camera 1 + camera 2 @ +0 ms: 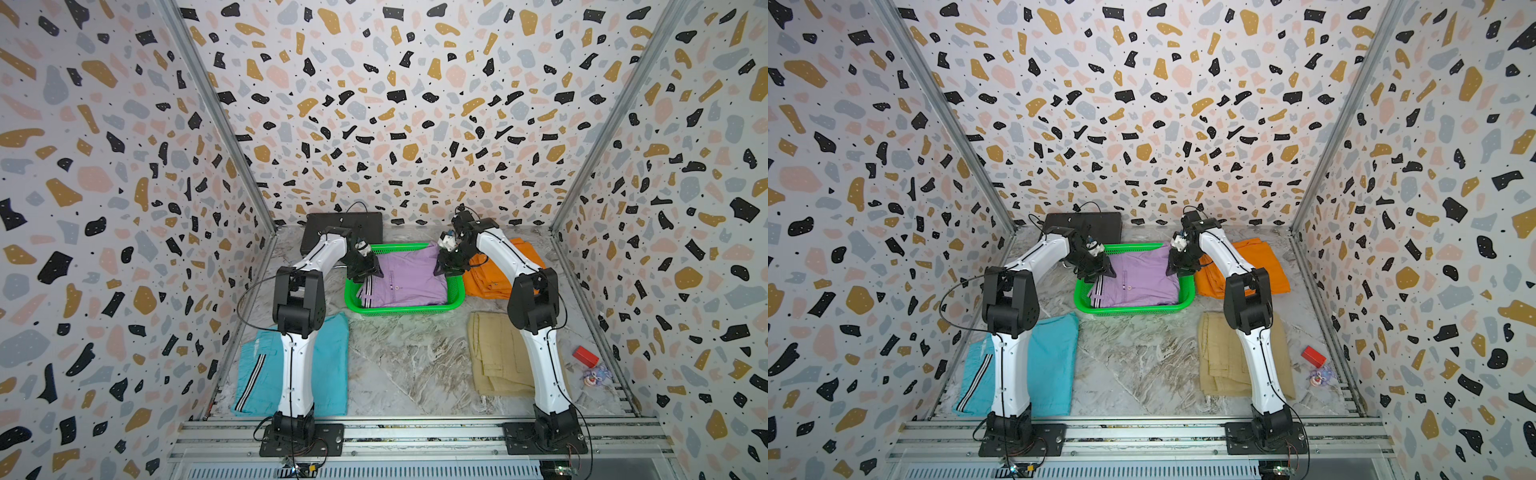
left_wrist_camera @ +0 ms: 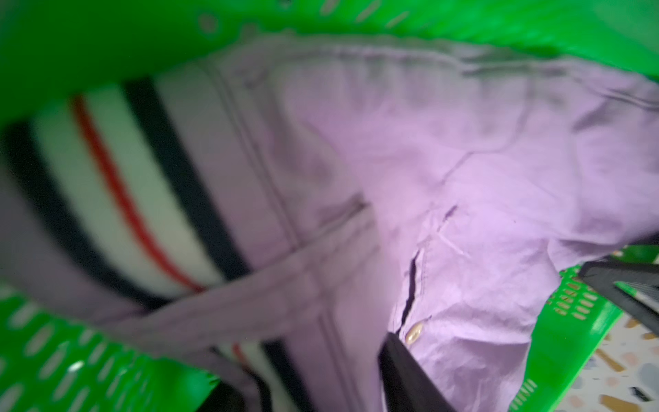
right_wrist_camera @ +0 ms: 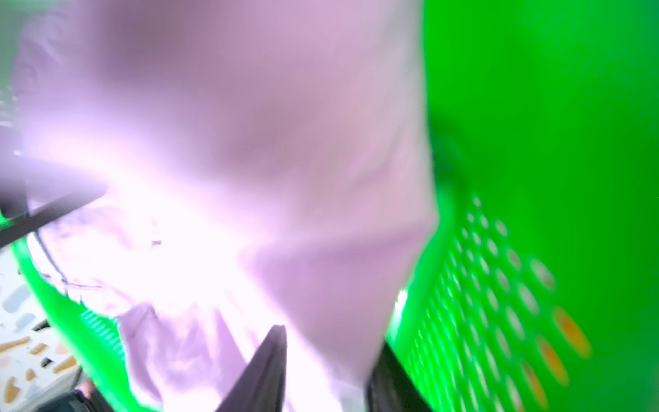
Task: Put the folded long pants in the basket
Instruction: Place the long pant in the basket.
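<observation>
Lilac pants lie in the basket; left claw spread, right claw grip impossible to tell.

Green mesh basket sits mid-table, toward the back wall. Lilac pants lie folded inside, striped trim at the near-left corner. Left gripper is low over the basket's left rim, right gripper over its right rim; both sit on the lilac cloth, jaw gap unreadable. Orange pants lie just right of the basket. Teal pants lie front left, khaki pants front right, both partly under the arms. Black case behind the basket. Red block by the right wall.
</observation>
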Tool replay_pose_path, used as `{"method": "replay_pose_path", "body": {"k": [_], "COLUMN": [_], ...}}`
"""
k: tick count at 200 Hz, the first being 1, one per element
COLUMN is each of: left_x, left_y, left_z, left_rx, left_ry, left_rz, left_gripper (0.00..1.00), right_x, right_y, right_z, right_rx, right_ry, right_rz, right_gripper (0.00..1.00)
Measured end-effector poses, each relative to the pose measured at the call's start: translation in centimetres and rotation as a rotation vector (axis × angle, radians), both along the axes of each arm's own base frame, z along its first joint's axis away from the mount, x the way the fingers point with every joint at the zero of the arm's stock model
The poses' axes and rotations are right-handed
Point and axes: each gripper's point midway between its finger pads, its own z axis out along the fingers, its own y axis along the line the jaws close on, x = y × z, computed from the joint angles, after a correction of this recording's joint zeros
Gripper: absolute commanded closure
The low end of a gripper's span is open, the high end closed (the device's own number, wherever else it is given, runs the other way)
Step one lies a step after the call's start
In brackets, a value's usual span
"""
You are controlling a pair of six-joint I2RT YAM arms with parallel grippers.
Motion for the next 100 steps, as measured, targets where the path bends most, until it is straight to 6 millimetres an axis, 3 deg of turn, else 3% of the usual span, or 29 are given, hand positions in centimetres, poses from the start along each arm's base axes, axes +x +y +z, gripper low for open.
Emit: {"method": "replay_pose_path", "body": {"k": [14,43,59,77,100], "left_x": [0.1,-0.1,-0.7,-1.2,-1.0], "left_y": [0.3,0.4,0.2,-0.4,-2.3], "left_z": [2.1,7.3,9.9,11.9,12.3], "left_rx": [0.007,0.006,0.003,-0.006,-0.034], "left_ry": [-0.045,-0.161,-0.212,-0.253,-0.262], "left_rz": [0.009,0.018,0.020,0.014,-0.022], "left_gripper": [0.19,0.18,0.25,0.31,0.34], "right_x": [-0.1,-0.4,-0.7,-0.5,0.7], "right_y": [-0.4,-1.1,-1.5,-1.4,-0.3], "right_z": [2.0,7.0,9.4,11.4,11.7], "right_rx": [0.010,0.037,0.042,0.059,0.080], "right_ry": [-0.032,-0.137,-0.199,-0.258,-0.284], "right_rz": [-0.009,-0.019,-0.025,-0.033,-0.030], "right_gripper": [0.49,0.48,0.54,0.72,0.77]}}
